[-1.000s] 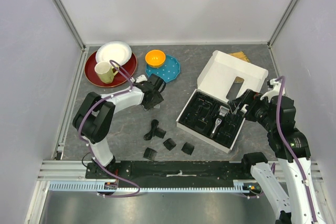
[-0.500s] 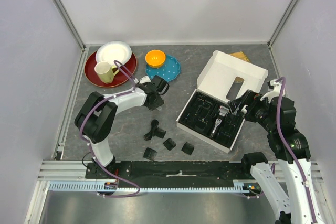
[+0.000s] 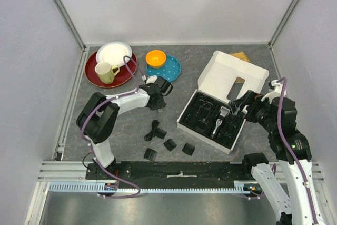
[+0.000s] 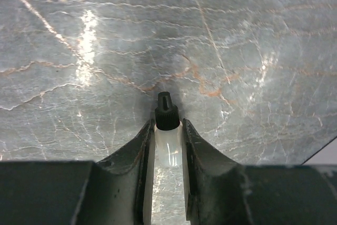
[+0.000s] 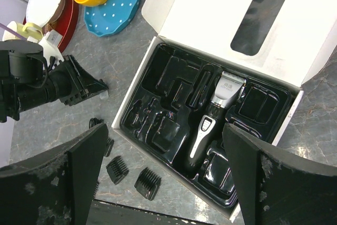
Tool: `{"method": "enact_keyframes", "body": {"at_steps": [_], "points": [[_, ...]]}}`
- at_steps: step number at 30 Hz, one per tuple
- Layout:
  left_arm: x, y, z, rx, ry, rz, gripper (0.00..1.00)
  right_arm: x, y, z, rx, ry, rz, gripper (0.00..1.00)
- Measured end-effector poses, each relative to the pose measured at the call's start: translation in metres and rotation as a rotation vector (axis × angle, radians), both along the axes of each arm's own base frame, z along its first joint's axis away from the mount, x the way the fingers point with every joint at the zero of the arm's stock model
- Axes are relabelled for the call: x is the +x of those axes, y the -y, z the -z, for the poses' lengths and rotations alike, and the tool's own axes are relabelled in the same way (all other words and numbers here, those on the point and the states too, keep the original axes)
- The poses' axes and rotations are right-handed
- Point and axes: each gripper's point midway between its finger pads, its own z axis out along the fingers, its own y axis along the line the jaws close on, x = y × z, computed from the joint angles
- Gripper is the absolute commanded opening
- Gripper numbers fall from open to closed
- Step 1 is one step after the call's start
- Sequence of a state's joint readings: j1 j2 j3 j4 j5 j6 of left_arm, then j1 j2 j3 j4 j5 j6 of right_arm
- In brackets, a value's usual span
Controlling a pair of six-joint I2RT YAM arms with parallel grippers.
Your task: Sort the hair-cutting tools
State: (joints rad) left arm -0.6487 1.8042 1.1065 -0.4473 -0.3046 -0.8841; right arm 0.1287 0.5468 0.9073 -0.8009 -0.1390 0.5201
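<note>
Lying slantwise in the middle well of the black moulded tray [image 5: 174,80], the clipper [image 5: 213,111] shows a black body with a silver switch panel. Its silver blade head points toward the raised lid of the white box [image 5: 210,19]. The wells around it that are in view hold nothing I can make out.

On the grey table [image 3: 121,130], in front of the box and apart from it, three blocky black comb attachments [image 3: 169,144] sit in a loose group. Just beyond them lies the black cord [image 3: 151,130] with a fourth black comb attachment beside it.

The left gripper [image 4: 167,125] is clamped on a small white bottle [image 4: 167,154] with a ribbed black cap. Its fingers [image 4: 141,148] press both sides of the translucent body, and the cap sticks out past the tips toward the table. Whether the cap touches the surface cannot be told. From above, this gripper hangs over bare table just in front of the blue plate [image 3: 166,69], well apart from the cord and combs.

The right gripper [image 5: 164,127] is spread wide and holds nothing. It hovers above the tray, with the clipper seen between its two fingers and untouched by them.
</note>
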Motion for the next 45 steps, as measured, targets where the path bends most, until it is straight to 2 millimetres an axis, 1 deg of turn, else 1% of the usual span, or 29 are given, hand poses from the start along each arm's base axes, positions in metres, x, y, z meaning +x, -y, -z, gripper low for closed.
{"method": "enact_keyframes", "body": {"at_steps": [4, 7, 9, 12, 15, 18, 20, 22, 28, 32, 38, 40, 45], "points": [[-0.005, 0.009, -0.003, 0.037, 0.016, 0.142, 0.16, 0.000, 0.000, 0.000, 0.000, 0.000, 0.000, 0.98], [-0.011, 0.022, -0.014, 0.050, 0.047, 0.255, 0.15, 0.000, 0.000, 0.000, 0.000, 0.001, 0.000, 0.98], [-0.016, 0.034, -0.028, 0.052, 0.089, 0.333, 0.15, 0.000, 0.000, 0.000, 0.000, 0.001, 0.000, 0.98], [-0.023, 0.054, -0.054, 0.034, 0.170, 0.436, 0.17, 0.000, 0.000, 0.000, 0.000, 0.003, 0.001, 0.98], [-0.031, 0.077, -0.089, -0.017, 0.273, 0.527, 0.17, 0.000, 0.000, 0.000, 0.000, 0.003, 0.001, 0.98], [-0.032, 0.095, -0.118, -0.085, 0.363, 0.602, 0.18, 0.000, 0.000, 0.000, 0.000, 0.003, 0.001, 0.98], [-0.034, 0.103, -0.127, -0.107, 0.393, 0.637, 0.18, 0.000, 0.000, -0.001, 0.000, 0.003, 0.001, 0.98], [-0.035, 0.110, -0.131, -0.123, 0.410, 0.678, 0.19, 0.000, 0.000, 0.000, 0.000, 0.003, 0.001, 0.98], [-0.050, 0.130, -0.130, -0.162, 0.421, 0.806, 0.20, 0.000, 0.000, 0.000, 0.000, 0.003, 0.001, 0.98], [-0.058, 0.142, -0.117, -0.170, 0.398, 0.875, 0.20, 0.000, 0.000, 0.000, 0.000, 0.003, 0.001, 0.98], [-0.066, 0.146, -0.086, -0.133, 0.329, 0.931, 0.23, 0.000, 0.000, 0.000, 0.003, 0.001, 0.002, 0.98], [-0.068, 0.146, -0.081, -0.124, 0.315, 0.943, 0.24, 0.000, 0.000, 0.000, 0.003, 0.001, 0.002, 0.98], [-0.071, 0.146, -0.075, -0.112, 0.302, 0.957, 0.26, 0.000, 0.000, 0.000, 0.005, -0.001, 0.003, 0.98]]}}
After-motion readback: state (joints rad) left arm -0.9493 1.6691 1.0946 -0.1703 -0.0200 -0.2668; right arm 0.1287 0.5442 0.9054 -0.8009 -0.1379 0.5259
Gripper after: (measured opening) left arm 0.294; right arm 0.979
